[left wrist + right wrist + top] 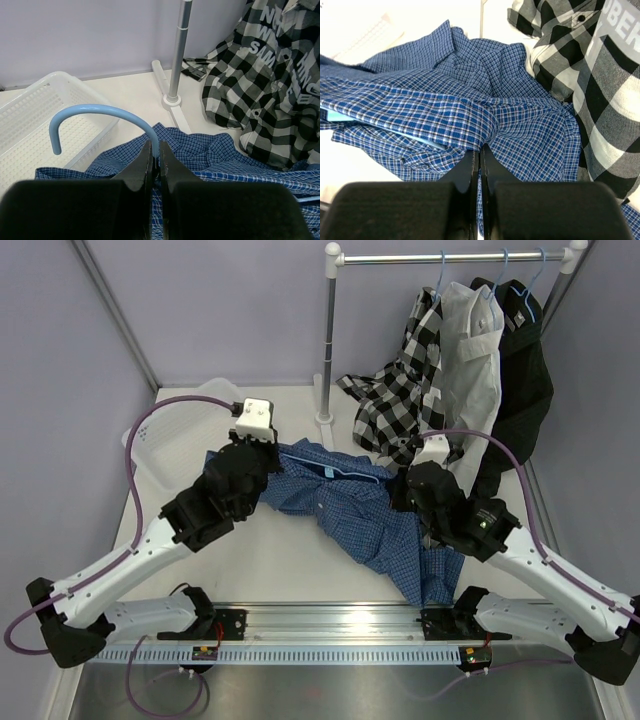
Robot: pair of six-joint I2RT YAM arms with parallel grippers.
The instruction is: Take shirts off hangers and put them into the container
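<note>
The blue small-check shirt (345, 502) lies spread on the table between both arms, still on its light-blue hanger (95, 112). My left gripper (155, 148) is shut on the hanger's neck just below the hook. My right gripper (479, 151) is shut on a fold of the blue shirt (470, 110); a light-blue hanger arm (395, 132) shows under the fabric. The black-and-white check shirt (405, 390), a white shirt (472, 360) and a black shirt (525, 380) hang on hangers (500, 280) from the rack. The white container (175, 435) stands at the left, behind my left gripper.
The rack's grey pole (329, 340) and white foot (172, 107) stand at the back centre, close behind the blue shirt. A metal rail (340, 625) runs along the near edge between the arm bases. Purple walls close in the back and sides.
</note>
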